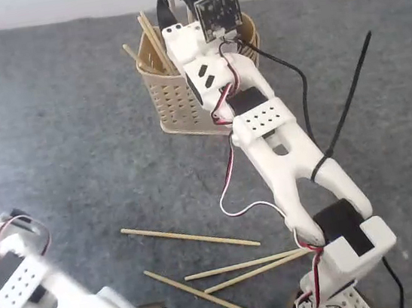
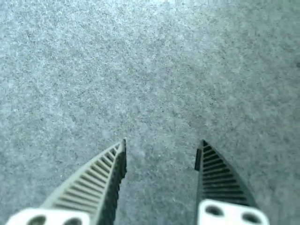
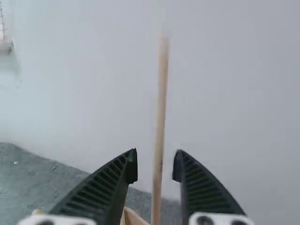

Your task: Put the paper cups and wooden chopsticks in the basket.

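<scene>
The right gripper (image 3: 154,160) hovers above the perforated beige plastic basket (image 1: 180,100). Its ribbed black jaws stand parted either side of a slim, round upright chopstick (image 3: 161,93) (other leaning sticks (image 1: 151,39) poke out of the basket). Four pale loose chopsticks (image 1: 190,237) lie on the fuzzy grey table (image 1: 75,141), and the left gripper (image 2: 163,145) hangs over bare felt with its jaws wide apart.
</scene>
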